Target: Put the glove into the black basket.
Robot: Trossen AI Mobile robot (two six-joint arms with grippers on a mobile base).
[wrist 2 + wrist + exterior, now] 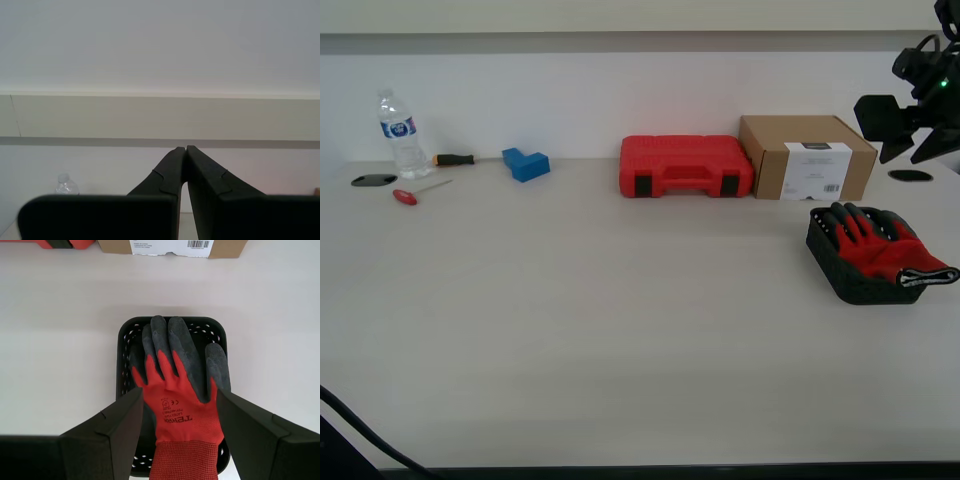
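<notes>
The red knit glove (876, 245) with dark grey fingers lies in the black basket (828, 262) at the exterior view's right, its cuff hanging over the near rim. In the first wrist view the glove (172, 405) lies flat, palm down, across the basket (125, 330). My first gripper (179, 392) is open and empty above it, one jaw on either side of the glove, apart from it. It shows raised at the exterior view's upper right (900, 120). My second gripper (186, 148) is shut and empty, facing the wall.
A brown cardboard box (807, 157) and a red tool case (685, 165) stand behind the basket. A blue block (525, 163), two screwdrivers (453, 159) (415, 193) and a water bottle (400, 135) are at the far left. A cable grommet (910, 175) sits behind the basket.
</notes>
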